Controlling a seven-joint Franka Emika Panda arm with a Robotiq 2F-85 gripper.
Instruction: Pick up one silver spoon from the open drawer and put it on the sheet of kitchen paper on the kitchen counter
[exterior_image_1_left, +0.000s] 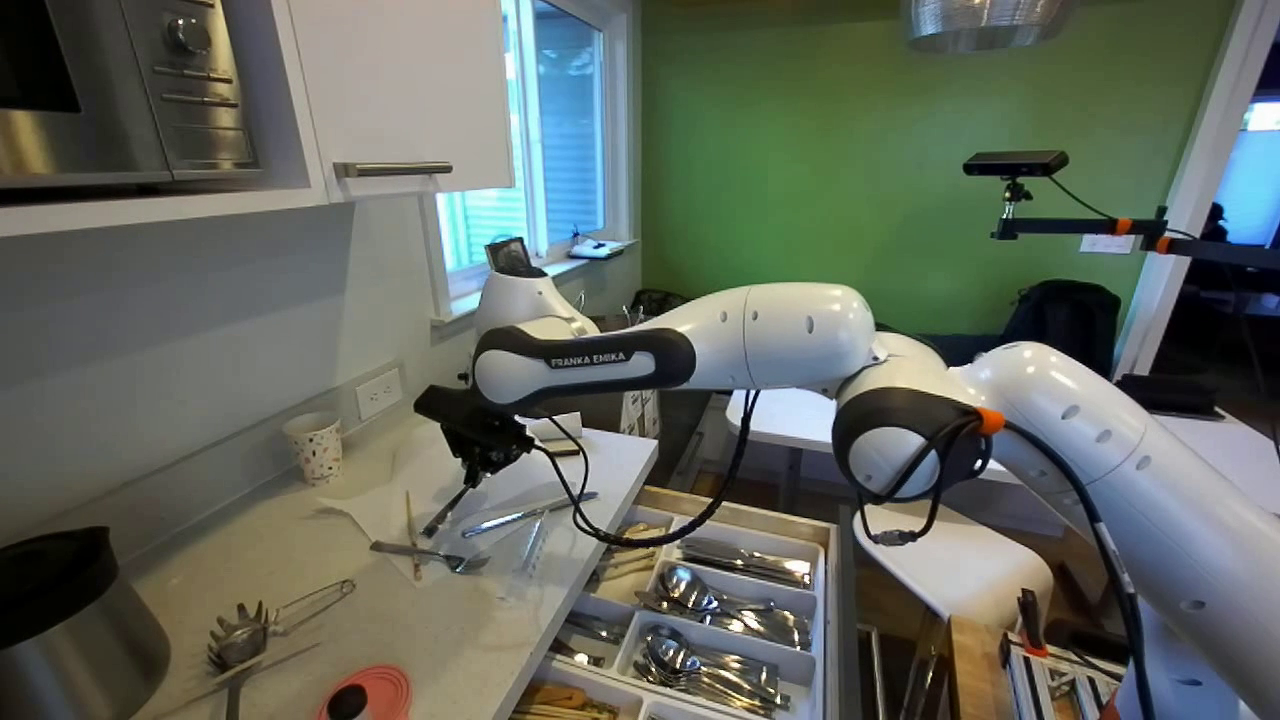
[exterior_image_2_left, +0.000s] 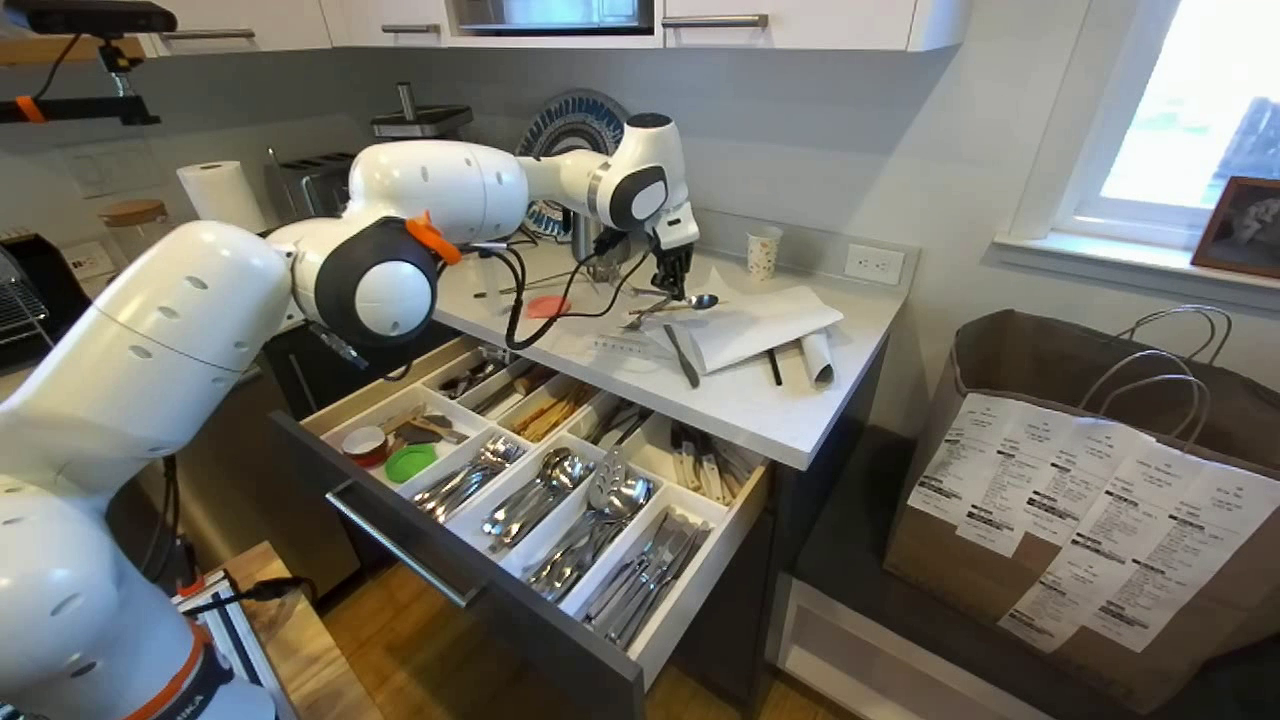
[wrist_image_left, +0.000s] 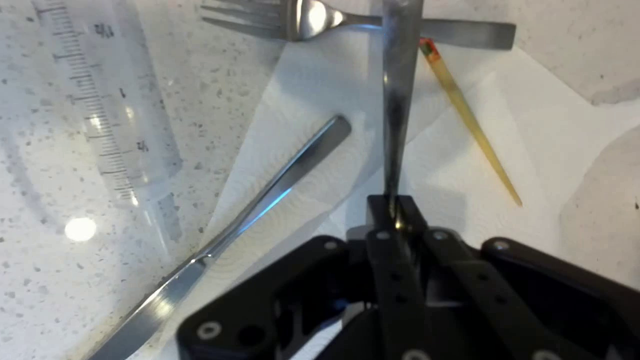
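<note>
In an exterior view, cup (exterior_image_1_left: 314, 450) at left on the bench (exterior_image_1_left: 460, 640). Next, stick (wrist_image_left: 468, 114) and fork (wrist_image_left: 320, 19), crossing each other. Then the spoon (wrist_image_left: 400, 90), its handle clamped in the end effector (wrist_image_left: 394, 210) and slanting down; wrist view shows kitchen paper (wrist_image_left: 295, 120) under it, can't tell if they touch. Right of that, knife (wrist_image_left: 237, 227), handle end over the kitchen paper. Further right, drawer (exterior_image_1_left: 772, 519) pulled open below bench level, cutlery (exterior_image_1_left: 683, 590) inside.
</note>
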